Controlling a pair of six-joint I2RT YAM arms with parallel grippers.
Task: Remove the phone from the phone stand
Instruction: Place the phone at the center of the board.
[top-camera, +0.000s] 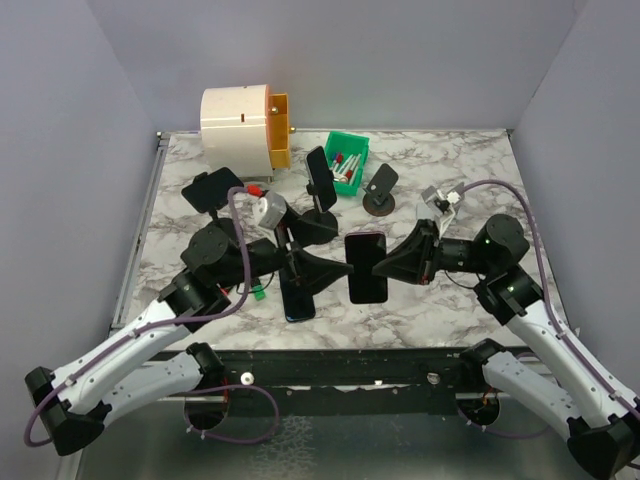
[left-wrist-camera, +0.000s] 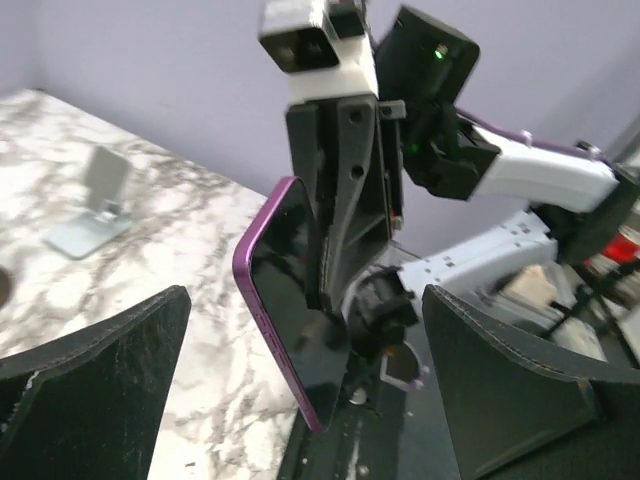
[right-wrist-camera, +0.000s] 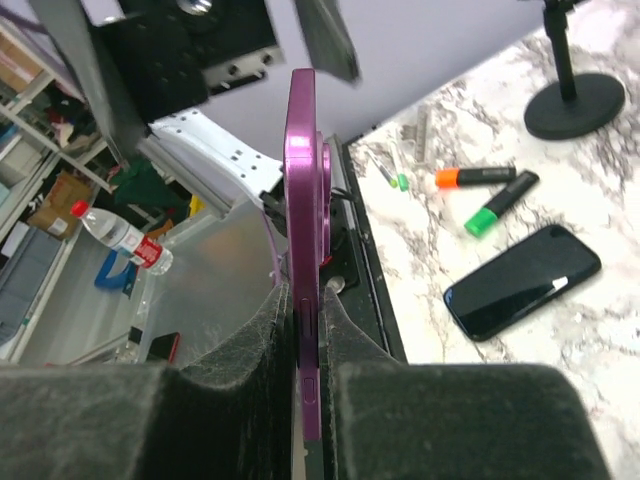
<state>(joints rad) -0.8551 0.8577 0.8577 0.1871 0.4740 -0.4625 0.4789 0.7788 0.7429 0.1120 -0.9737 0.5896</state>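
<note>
My right gripper (top-camera: 392, 262) is shut on a purple phone (top-camera: 367, 267) and holds it upright above the table, off any stand. In the right wrist view the phone (right-wrist-camera: 303, 200) shows edge-on, clamped between the two pads (right-wrist-camera: 250, 360). My left gripper (top-camera: 312, 268) is open and empty, pointing at the phone from the left. In the left wrist view the phone (left-wrist-camera: 295, 300) stands beyond the wide-apart fingers (left-wrist-camera: 110, 370), not touching them. A round-based phone stand (top-camera: 380, 188) stands empty behind the phone.
A black phone (top-camera: 297, 297) lies flat on the marble below my left gripper, with an orange marker (right-wrist-camera: 475, 177) and a green marker (right-wrist-camera: 495, 212) nearby. A stand with a dark phone (top-camera: 320, 180), another stand (top-camera: 213, 188), a green bin (top-camera: 347, 160) and a white-orange box (top-camera: 245, 125) are at the back.
</note>
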